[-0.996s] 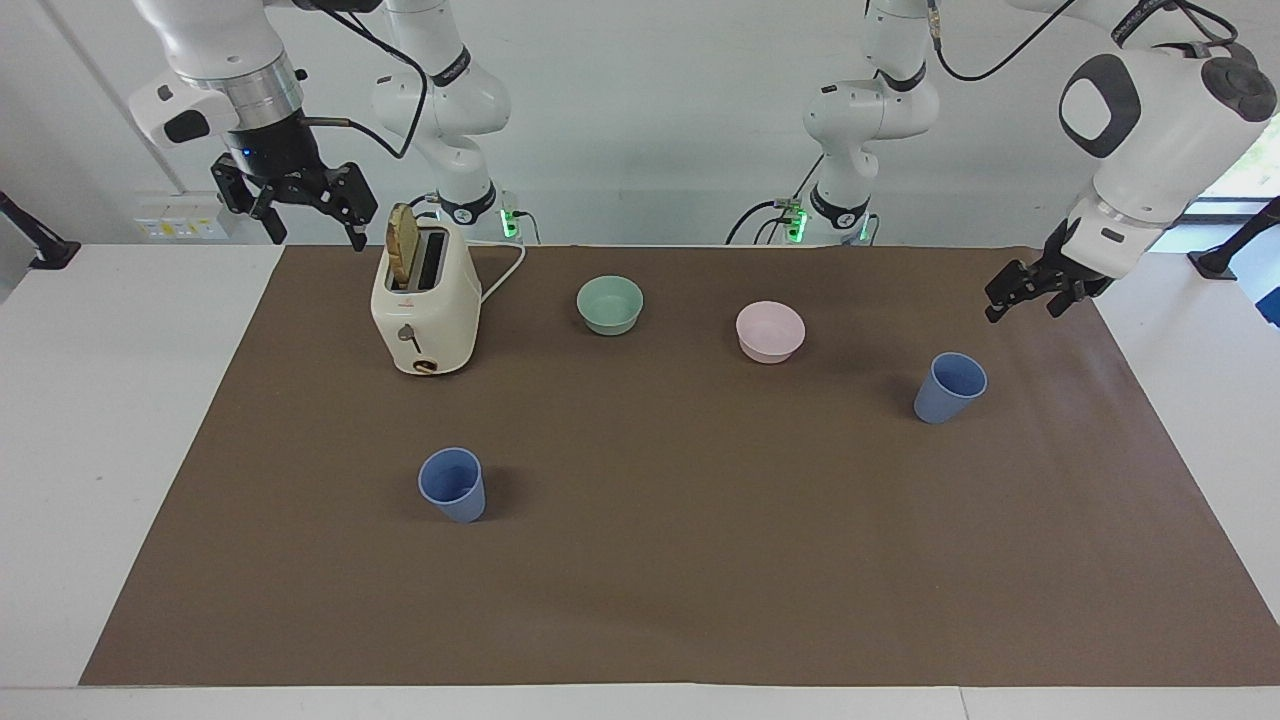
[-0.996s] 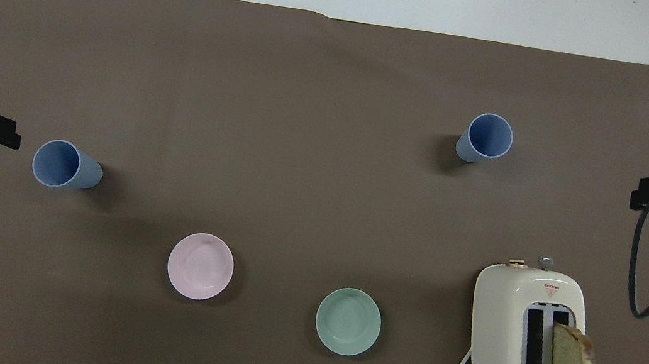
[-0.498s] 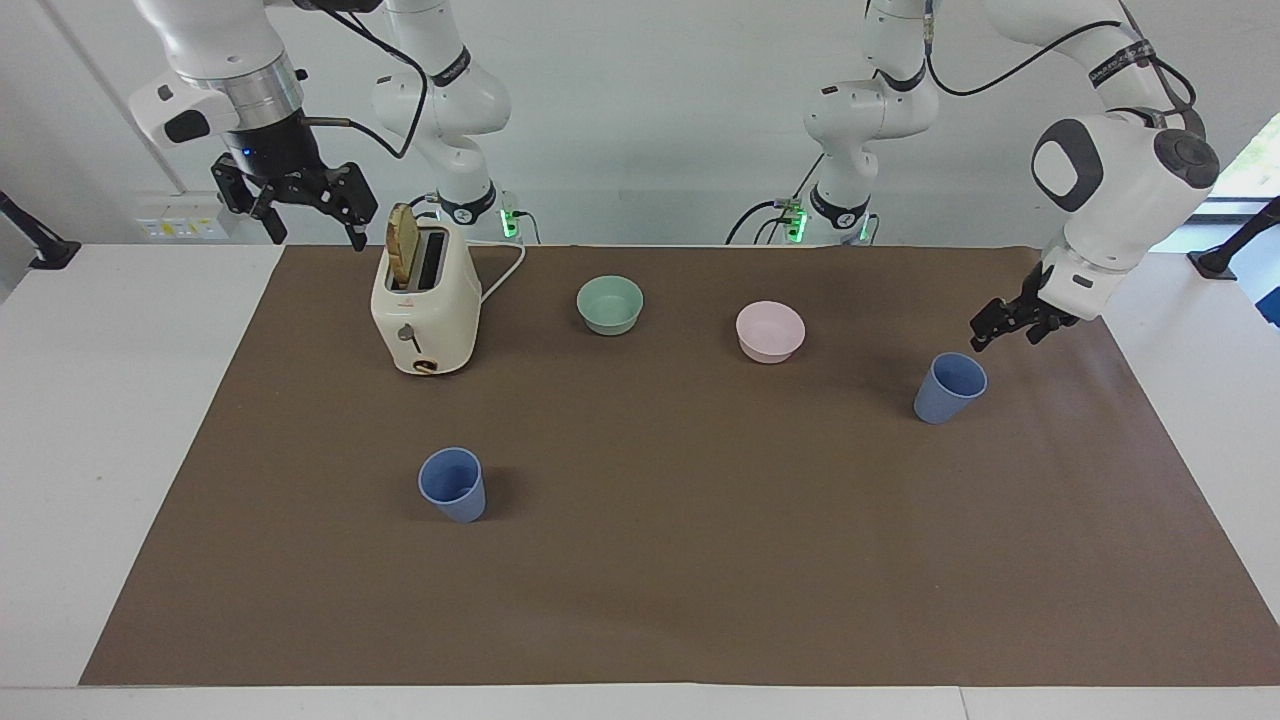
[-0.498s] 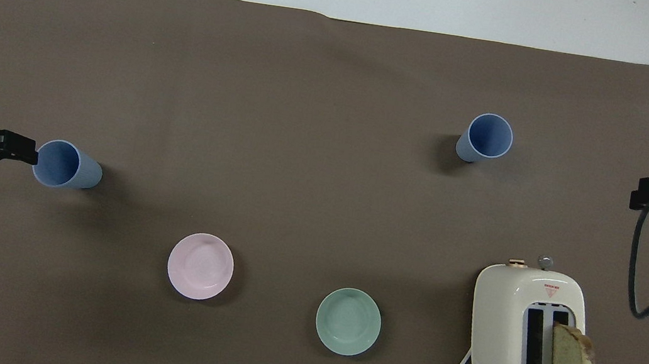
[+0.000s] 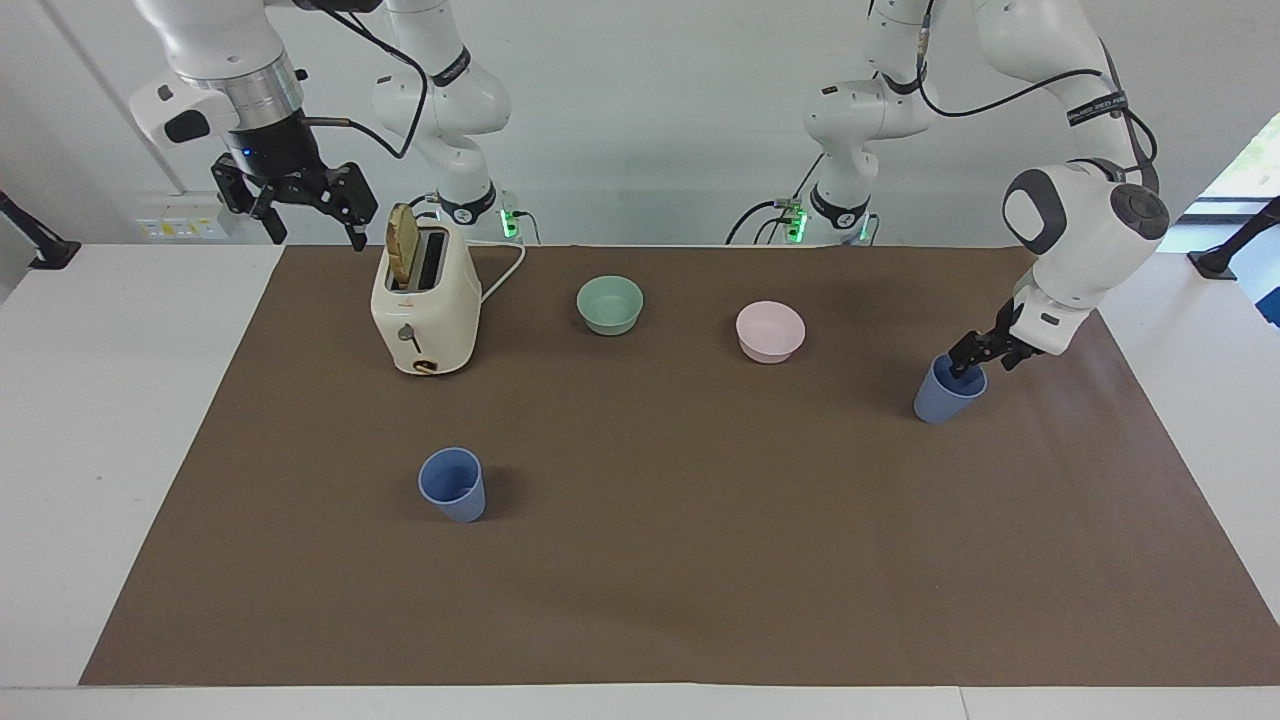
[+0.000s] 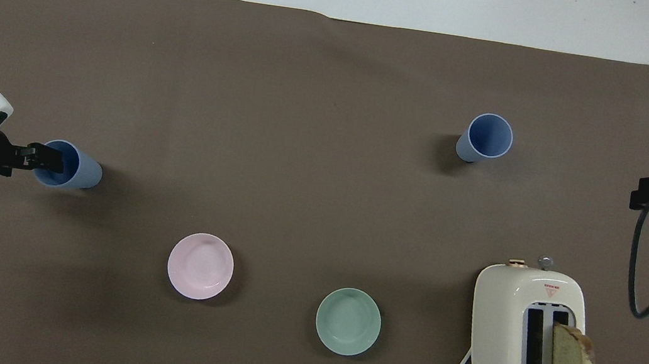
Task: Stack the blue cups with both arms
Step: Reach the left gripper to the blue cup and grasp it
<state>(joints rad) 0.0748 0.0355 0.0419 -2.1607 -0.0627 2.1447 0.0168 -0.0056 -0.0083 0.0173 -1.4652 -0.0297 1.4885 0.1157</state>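
Left pincer (image 5: pixel 968 362) spread at cup (image 5: pixel 946 393) rim, maybe straddling it; right pincer (image 5: pixel 300 215) wide, waiting over mat (image 5: pixel 700 560) edge.

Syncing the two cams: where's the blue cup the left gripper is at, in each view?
Facing view: blue cup at the picture's right, left gripper at its rim.
Overhead view: same cup at the picture's left edge, gripper tips over its mouth.
Shared landmark: the pink bowl, the nearest bowl to it in both views.
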